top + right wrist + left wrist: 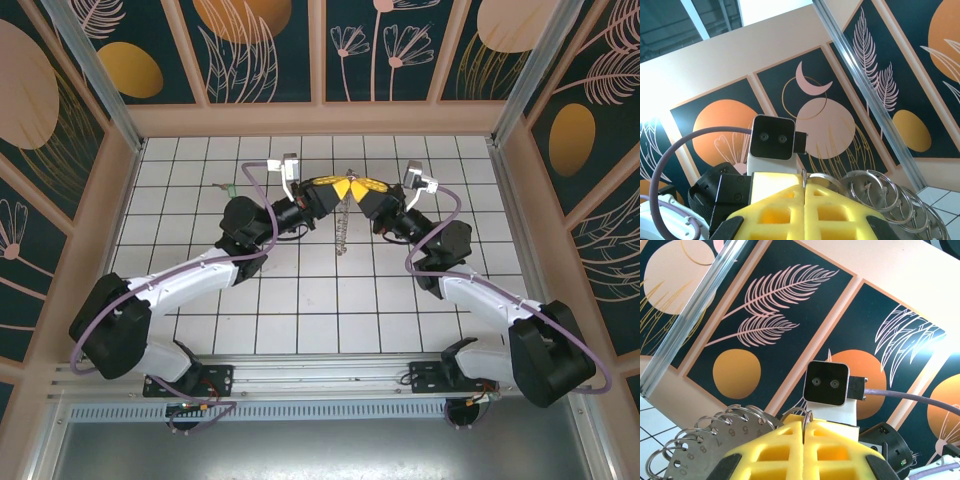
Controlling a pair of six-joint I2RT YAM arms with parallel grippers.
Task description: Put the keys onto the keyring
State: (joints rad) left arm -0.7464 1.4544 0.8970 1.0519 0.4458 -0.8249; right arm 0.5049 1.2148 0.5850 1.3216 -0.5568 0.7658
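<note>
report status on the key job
left gripper and right gripper both shut on the keyring, dangling between them. green key lying on the table, out left, untouched. nothing blocking it.

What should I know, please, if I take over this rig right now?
Left gripper: shut on the keyring, which dangles below.
Right gripper: shut on the same keyring, tip to tip with the left.
The key: lying on the table, left of the left arm, not held.
Done: keyring gripped by both. Left: pick up the key and thread it on.
</note>
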